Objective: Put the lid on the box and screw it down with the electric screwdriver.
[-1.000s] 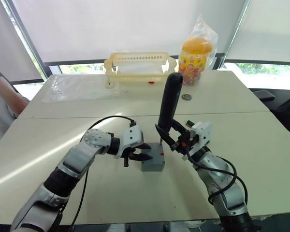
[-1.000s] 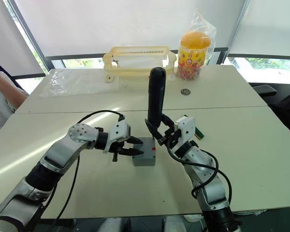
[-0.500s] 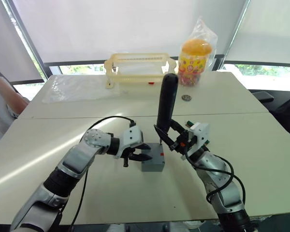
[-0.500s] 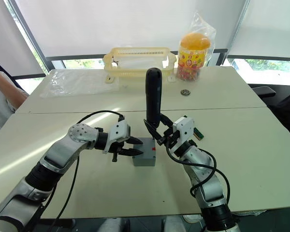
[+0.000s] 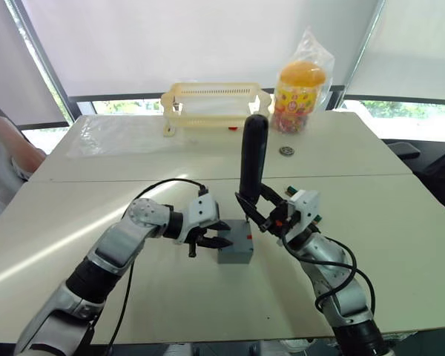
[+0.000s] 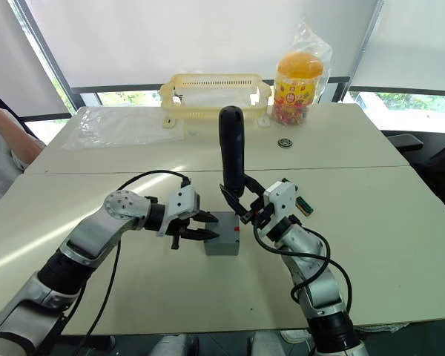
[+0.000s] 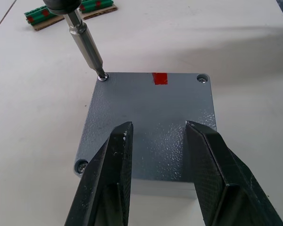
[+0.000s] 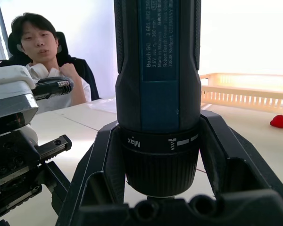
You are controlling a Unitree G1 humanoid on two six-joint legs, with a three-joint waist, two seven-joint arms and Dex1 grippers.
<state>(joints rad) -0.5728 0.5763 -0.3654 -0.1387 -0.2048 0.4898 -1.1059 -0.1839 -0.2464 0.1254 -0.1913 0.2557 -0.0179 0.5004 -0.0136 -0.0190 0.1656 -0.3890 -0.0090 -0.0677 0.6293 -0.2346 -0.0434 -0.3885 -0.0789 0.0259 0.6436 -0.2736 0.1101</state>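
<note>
While the right gripper [image 6: 246, 208] clamped the screwdriver [image 6: 231, 153], its bit sat in a corner screw of the lid [image 7: 148, 117], already on the box [image 6: 222, 242]. The left gripper [image 7: 155, 155] hung open over it, so the bit could slip and the box could twist.

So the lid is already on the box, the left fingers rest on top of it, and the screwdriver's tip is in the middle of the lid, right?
Not the middle. In the left wrist view the electric screwdriver's bit sits in a corner screw hole of the lid. The lid is on the box, with the left fingers over it.
</note>
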